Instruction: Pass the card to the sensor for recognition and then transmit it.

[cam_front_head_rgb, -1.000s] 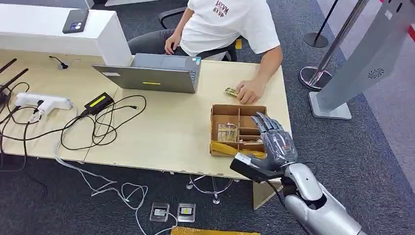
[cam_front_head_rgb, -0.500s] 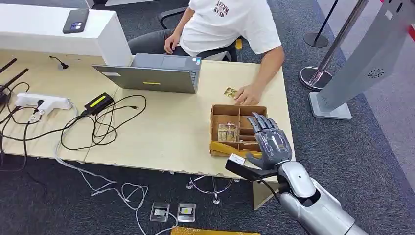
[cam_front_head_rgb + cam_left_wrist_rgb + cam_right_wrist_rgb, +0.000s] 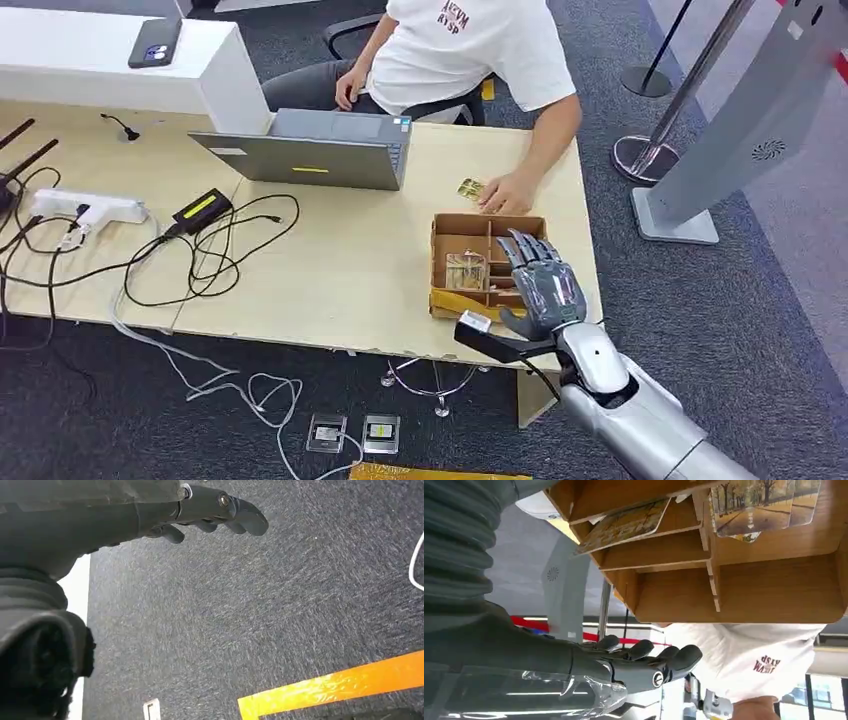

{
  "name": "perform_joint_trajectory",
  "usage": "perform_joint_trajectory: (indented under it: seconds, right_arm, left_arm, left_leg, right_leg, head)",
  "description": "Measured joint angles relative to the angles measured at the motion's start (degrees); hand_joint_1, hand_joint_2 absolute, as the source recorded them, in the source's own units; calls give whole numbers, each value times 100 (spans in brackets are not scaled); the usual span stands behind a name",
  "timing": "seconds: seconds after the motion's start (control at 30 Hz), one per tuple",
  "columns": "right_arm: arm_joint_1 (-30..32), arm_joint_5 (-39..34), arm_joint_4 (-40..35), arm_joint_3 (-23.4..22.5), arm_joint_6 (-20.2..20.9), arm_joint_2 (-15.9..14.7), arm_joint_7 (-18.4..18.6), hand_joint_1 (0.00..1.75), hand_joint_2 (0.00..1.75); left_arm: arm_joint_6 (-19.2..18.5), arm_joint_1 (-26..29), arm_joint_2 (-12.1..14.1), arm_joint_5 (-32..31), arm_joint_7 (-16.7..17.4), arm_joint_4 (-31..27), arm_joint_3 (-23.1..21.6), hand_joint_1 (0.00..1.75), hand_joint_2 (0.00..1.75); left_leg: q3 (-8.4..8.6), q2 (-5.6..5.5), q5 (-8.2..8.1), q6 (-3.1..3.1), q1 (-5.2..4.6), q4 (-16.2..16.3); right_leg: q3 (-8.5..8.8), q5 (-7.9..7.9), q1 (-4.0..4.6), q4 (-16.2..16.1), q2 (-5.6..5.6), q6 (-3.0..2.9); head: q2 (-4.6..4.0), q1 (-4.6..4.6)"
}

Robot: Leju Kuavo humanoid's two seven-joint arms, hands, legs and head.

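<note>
Pale wooden desk (image 3: 330,270) runs across the head view. At its left end lie a white power strip (image 3: 85,207), a black power adapter (image 3: 201,209) and loose black cables (image 3: 215,255). A grey laptop (image 3: 315,150) stands further right, near the far edge. Behind it sits a person in a white T-shirt (image 3: 470,50), one hand (image 3: 505,192) resting on the desk and touching a small card (image 3: 470,187).

Just in front of that hand sits a brown cardboard divider box (image 3: 450,228) with several compartments. Several overlapping picture cards lie in a left-hand compartment; in the right wrist view another card (image 3: 624,525) is seen tilted in a narrower slot of the box (image 3: 744,590).

Right hand (image 3: 545,285) hovers over the box's right side, fingers (image 3: 664,662) extended and apart, holding nothing. A grey sensor pillar (image 3: 745,120) leans on the carpet to the right of the desk.

Left hand (image 3: 200,510) hangs over dark carpet (image 3: 260,620) with orange floor tape (image 3: 330,687); its fingers are loosely extended and hold nothing.
</note>
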Motion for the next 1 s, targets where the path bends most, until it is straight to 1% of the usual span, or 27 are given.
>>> perform_joint_trajectory:
  seconds: [0.33, 0.6, 1.0]
  right_arm:
    - [-65, -96, 358, 22, -90, 100, 0, 0, 175]
    - [-64, -210, 476, 22, -199, 107, 44, 0, 175]
    - [-66, -225, 583, 22, -232, 107, 50, 0, 175]
  left_arm:
    - [0, 1, 0, 9, 0, 0, 0, 0, 0]
    - [-9, -3, 0, 0, 0, 0, 0, 0, 0]
    - [-22, -7, -2, 19, 0, 0, 0, 0, 0]
  left_leg:
    - [1, 1, 0, 0, 0, 0]
    - [2, 1, 0, 0, 0, 0]
    - [2, 1, 0, 0, 0, 0]
  right_leg:
    - [0, 0, 0, 0, 0, 0]
    - [0, 0, 0, 0, 1, 0]
    - [0, 0, 0, 0, 0, 0]
  head:
    - [0, 0]
    - [0, 0]
    - [0, 0]
